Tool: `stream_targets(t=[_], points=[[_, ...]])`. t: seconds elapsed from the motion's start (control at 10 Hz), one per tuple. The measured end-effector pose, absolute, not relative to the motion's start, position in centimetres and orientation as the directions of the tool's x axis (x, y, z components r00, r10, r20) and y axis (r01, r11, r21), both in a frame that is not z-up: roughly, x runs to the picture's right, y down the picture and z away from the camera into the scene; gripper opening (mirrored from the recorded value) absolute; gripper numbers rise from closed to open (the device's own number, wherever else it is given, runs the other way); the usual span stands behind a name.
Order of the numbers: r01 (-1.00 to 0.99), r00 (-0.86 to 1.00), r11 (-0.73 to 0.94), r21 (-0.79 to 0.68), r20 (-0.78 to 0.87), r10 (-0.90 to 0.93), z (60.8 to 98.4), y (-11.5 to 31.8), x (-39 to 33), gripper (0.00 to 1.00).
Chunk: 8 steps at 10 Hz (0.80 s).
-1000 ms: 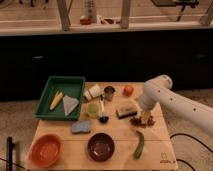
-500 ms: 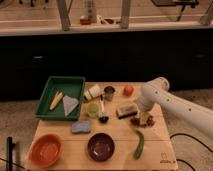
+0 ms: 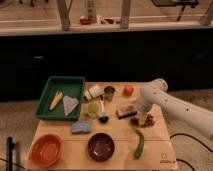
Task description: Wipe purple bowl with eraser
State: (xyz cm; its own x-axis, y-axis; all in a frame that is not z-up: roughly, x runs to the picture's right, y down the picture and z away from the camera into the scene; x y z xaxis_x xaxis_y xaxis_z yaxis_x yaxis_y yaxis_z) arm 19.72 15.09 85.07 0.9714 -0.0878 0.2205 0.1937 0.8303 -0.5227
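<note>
The purple bowl (image 3: 101, 146) sits near the front edge of the wooden table (image 3: 155, 145), right of the orange bowl (image 3: 45, 149). The eraser (image 3: 126, 109), a small block with a pale tan top on a dark base, lies at the table's middle right. My white arm comes in from the right, and the gripper (image 3: 142, 119) is a little above the table just right of the eraser, close beside its right end. The purple bowl is below and to the left of the gripper.
A green tray (image 3: 64, 96) at the back left holds a yellow piece and a pale wedge. A blue-grey sponge (image 3: 81, 127), a green cup (image 3: 92, 109), a black spoon (image 3: 102, 112), a white bottle (image 3: 92, 92), a metal cup (image 3: 109, 92), an orange fruit (image 3: 128, 90) and a green pepper (image 3: 139, 144) lie around.
The arm has shifted slightly left and down, bringing the gripper closer to the eraser. The objects on the table have not moved.
</note>
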Motion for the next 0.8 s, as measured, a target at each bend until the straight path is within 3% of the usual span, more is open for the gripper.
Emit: stream_targets(t=[0.4, 0.8], points=[[0.254, 0.955, 0.812, -0.525, 0.271, -0.123, 84.1, 13.6, 16.4, 0.80], [0.250, 0.956, 0.797, -0.549, 0.268, -0.115, 85.7, 13.4, 15.6, 0.80]])
